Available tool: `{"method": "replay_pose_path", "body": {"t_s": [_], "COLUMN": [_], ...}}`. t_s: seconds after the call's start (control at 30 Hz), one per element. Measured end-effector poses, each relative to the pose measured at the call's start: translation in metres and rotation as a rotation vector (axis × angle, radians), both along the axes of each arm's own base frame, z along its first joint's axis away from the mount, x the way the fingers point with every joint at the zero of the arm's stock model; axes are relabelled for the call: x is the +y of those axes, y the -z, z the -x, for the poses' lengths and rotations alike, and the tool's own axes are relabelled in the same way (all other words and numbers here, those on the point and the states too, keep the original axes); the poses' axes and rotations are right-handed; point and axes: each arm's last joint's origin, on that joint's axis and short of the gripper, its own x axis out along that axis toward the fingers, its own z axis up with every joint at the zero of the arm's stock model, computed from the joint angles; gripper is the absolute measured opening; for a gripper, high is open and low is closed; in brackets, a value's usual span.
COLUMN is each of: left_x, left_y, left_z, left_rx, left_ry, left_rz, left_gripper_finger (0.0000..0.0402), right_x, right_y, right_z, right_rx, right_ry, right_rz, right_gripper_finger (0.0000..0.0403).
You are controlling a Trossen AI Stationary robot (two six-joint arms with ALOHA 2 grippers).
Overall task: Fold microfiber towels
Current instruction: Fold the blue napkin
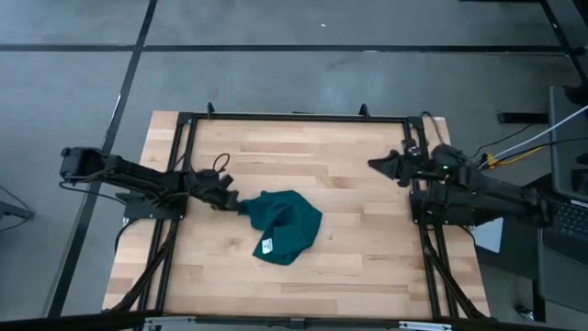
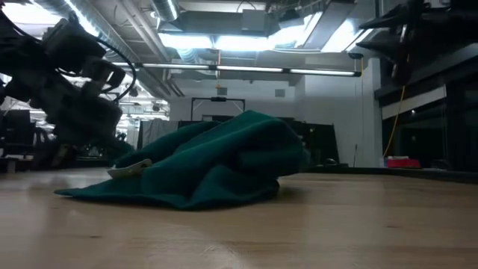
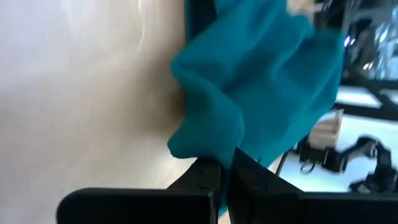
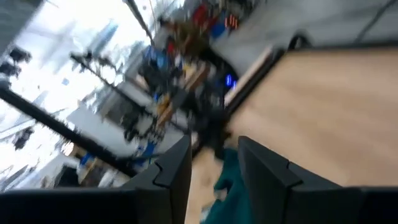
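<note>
Closest to my low camera was the bare wooden desk (image 2: 314, 224), and on it, a little left of centre, the microfiber towel (image 1: 285, 225) sat bunched in a rumpled heap, its white tag (image 1: 267, 245) showing at the near edge. I judged no fold made yet.

The left pincer (image 1: 241, 206) was at the towel's far-left corner, fingers (image 3: 205, 177) pressed together on a pinch of the cloth, which ran away from it toward the right and near side. So the heap's long axis lay roughly diagonal, from that held corner down toward the tag. The left arm was clearly the nearer one.

The right pincer (image 1: 375, 165) was moving well apart at the far right of the desk, fingers spread with nothing between them.

Beyond the desk I saw grey floor, a black frame, and ceiling lights (image 2: 224, 69).
</note>
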Motion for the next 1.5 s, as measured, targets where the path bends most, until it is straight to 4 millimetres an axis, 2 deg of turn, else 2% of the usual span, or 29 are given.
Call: {"method": "replay_pose_path", "body": {"t_s": [0.1,0.3,0.57,0.7,0.8,0.97,1.13,1.5], "left_x": [0.007,0.022,0.035,0.041,0.046,0.054,0.065,0.099], "left_y": [-0.003,-0.015,-0.035,-0.051,-0.067,-0.096,-0.125,-0.174], "left_z": [-0.001,-0.006,-0.009,-0.012,-0.018,-0.029,-0.038,-0.044], "left_rx": [-0.039,-0.173,-0.380,-0.505,-0.574,-0.667,-0.719,-0.622], "left_ry": [-0.051,-0.155,-0.271,-0.311,-0.310,-0.272,-0.267,-0.351], "left_rz": [-0.022,-0.094,-0.159,-0.218,-0.267,-0.337,-0.418,-0.624], "left_gripper_finger": [0.0003,0.0002,0.0002,0.0002,0.0002,0.0002,0.0002,0.0002], "right_x": [0.002,0.009,0.017,0.013,0.007,0.001,-0.001,0.010], "right_y": [0.006,0.005,-0.016,-0.023,-0.032,-0.046,-0.056,-0.051], "right_z": [-0.016,-0.053,-0.118,-0.147,-0.162,-0.174,-0.177,-0.176], "right_rx": [0.043,-0.022,0.076,0.098,0.086,0.052,0.030,0.088], "right_ry": [-0.070,-0.153,-0.256,-0.256,-0.254,-0.261,-0.259,-0.290], "right_rz": [-0.037,-0.065,0.022,0.073,0.098,0.128,0.133,0.070], "right_gripper_finger": [0.0135,0.0135,0.0135,0.0135,0.0135,0.0135,0.0135,0.0135]}}
